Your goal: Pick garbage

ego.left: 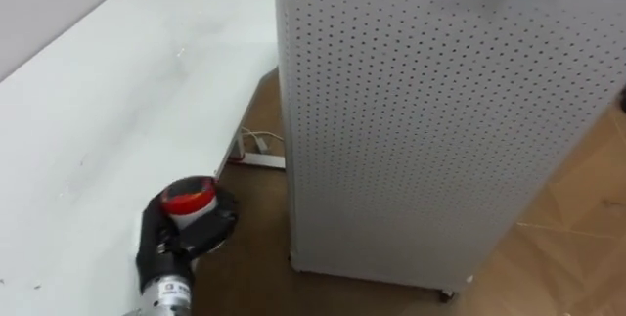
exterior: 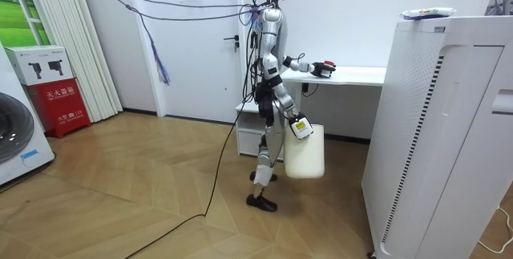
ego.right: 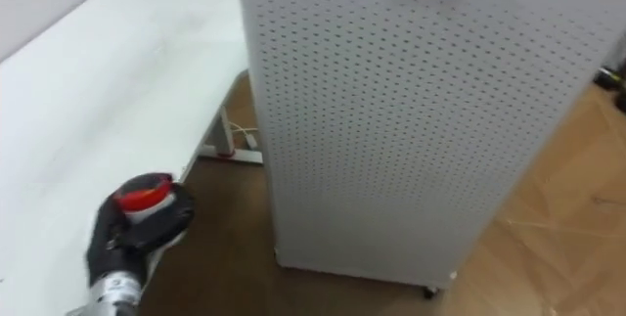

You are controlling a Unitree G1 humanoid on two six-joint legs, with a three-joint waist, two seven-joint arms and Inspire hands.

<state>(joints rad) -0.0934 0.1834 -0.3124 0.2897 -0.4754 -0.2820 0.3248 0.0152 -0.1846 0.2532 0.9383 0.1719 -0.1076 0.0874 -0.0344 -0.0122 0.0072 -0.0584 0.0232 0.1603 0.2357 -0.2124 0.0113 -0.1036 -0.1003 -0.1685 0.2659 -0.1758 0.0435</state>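
The left hand (ego.left: 181, 236) has its dark fingers curled round a small red-topped, white-bodied piece of garbage (ego.left: 188, 197), held at the edge of the smooth white table (ego.left: 117, 91). It looks light, thin-walled and easy to crush, so a soft grip round its sides suits it. Beyond stands a hard, flat cabinet (ego.left: 430, 111) of perforated sheet. The right hand (exterior: 300, 127) hangs low at a white plastic bin (exterior: 305, 156); its grip I cannot tell.

Wood floor (ego.left: 577, 208) — white table (ego.left: 108, 101), perforated cabinet (ego.left: 430, 120)
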